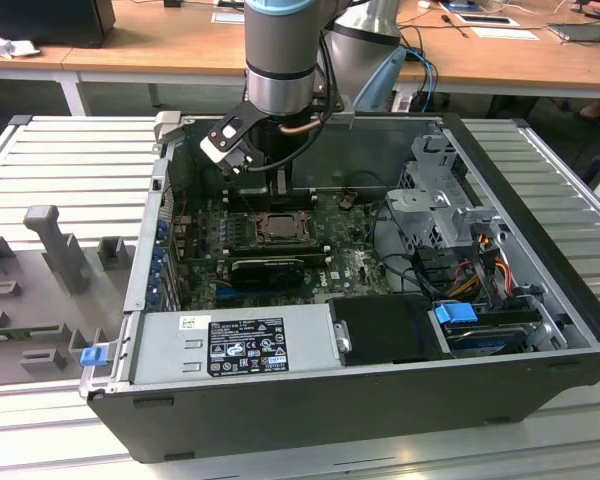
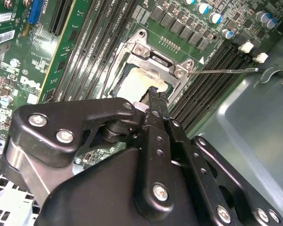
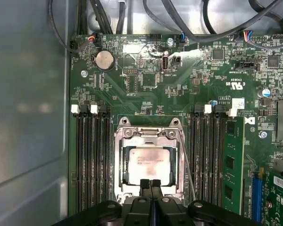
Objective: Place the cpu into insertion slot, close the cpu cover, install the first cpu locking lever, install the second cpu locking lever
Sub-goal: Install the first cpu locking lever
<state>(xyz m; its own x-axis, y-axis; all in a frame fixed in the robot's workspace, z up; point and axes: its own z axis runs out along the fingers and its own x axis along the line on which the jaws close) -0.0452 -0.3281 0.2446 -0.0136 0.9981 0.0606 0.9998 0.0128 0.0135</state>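
While the cpu (image 3: 148,162) sits in the insertion slot (image 1: 276,228) under the cpu cover (image 3: 148,133), gripper (image 3: 151,183) fingers pressed together at its edge; memory slots (image 3: 90,160) flank, locking lever (image 2: 226,71) juts sideways, white-labelled power supply (image 1: 245,343) nearby

The end effector (image 3: 151,184), fingers together, hangs by the cpu cover (image 3: 150,133) framing the cpu (image 3: 149,162).

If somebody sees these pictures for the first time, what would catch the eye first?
First, the grey robot arm that reaches down into the open computer case, at the middle of the exterior view. Next, in the first wrist view, the pale cpu lying inside the window of the metal cpu cover, between rows of black memory slots on the green board, with the black pincer, shut, at one edge of it.
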